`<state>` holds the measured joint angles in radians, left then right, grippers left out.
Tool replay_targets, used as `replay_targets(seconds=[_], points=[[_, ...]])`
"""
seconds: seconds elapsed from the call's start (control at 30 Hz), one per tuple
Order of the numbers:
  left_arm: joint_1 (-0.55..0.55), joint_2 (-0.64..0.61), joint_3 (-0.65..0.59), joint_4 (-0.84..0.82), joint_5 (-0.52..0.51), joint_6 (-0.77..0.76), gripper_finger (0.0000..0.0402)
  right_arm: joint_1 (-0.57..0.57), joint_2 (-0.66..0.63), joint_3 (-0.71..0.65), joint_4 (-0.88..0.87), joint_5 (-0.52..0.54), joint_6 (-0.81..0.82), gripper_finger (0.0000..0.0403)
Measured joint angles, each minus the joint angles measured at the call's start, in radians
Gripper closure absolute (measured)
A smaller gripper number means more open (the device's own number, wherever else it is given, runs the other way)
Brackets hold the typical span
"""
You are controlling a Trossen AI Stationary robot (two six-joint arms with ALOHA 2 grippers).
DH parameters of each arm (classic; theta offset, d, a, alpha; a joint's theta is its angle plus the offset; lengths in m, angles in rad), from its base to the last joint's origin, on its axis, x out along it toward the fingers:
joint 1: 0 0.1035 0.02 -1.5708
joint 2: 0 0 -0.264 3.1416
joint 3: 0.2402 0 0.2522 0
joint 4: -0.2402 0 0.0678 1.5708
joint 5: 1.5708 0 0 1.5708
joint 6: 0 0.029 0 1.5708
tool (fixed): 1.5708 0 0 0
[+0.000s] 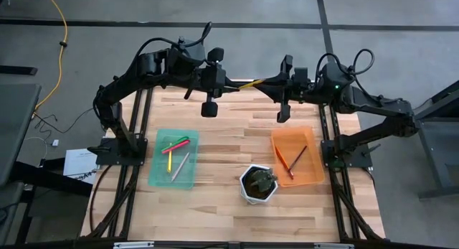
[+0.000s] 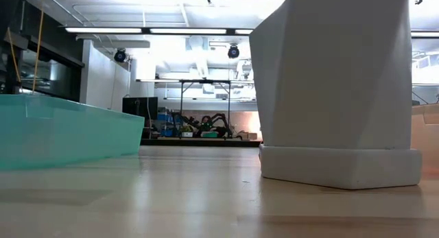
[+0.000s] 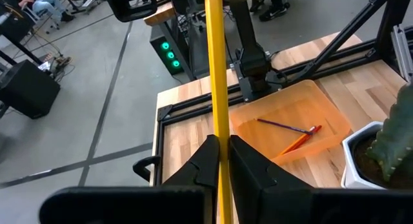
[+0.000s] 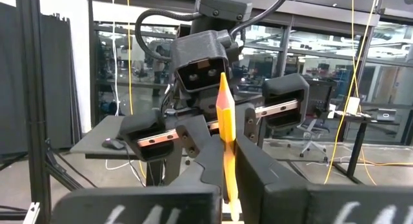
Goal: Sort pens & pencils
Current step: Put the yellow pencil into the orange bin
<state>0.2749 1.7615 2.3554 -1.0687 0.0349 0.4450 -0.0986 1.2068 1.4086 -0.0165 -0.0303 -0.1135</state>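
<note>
Judging from how things lie, the sorting is close to done. Four pens (image 1: 177, 150) — pink, green, yellow and grey — rest in the teal tray (image 1: 159, 179) on the left of the table (image 1: 229, 120). Two pencils (image 1: 292, 161), one dark and one orange-red, lie crossed in the orange tray (image 1: 313, 179) on the right. Between the trays, nearer the front edge, stands a white pot (image 1: 251, 195) with a small cactus (image 1: 260, 181).

One yellow pencil (image 1: 252, 82) is left, held in the air over the far edge of the table, midway between the arms. The left pincer (image 3: 220, 161) is clamped on it, and the right pincer (image 4: 227, 161) has its fingers together around the same pencil at its other end, so both grip it at once. It looks like a handover toward the right side.

What remains, as I judge it: the left pincer lets go, and the right arm carries this last pencil to the orange tray.
</note>
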Motion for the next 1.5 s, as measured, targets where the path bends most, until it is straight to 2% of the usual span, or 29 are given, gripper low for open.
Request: replay_targets(seconds=[0.37, 0.7, 0.9, 1.07, 1.5], points=[[0.000, 0.000, 0.001, -0.052, -0.010, -0.004, 0.0378, 0.000, 0.003, -0.003, -0.002, 0.000, 0.001, 0.0396], [0.001, 0.004, -0.002, -0.102, -0.035, -0.002, 0.0275, 0.000, -0.001, 0.001, 0.024, -0.008, 0.004, 0.0396], [0.001, 0.003, -0.002, -0.142, -0.095, 0.001, 0.0238, 0.001, -0.002, 0.001, 0.002, -0.008, 0.010, 0.0396], [0.001, 0.003, -0.002, -0.202, -0.142, 0.019, 0.0228, 0.001, -0.002, 0.001, -0.031, -0.005, 0.011, 0.0396], [0.001, -0.055, 0.000, -0.207, -0.212, 0.032, 0.0227, 0.000, -0.016, 0.000, -0.182, 0.029, 0.041, 0.0396]])
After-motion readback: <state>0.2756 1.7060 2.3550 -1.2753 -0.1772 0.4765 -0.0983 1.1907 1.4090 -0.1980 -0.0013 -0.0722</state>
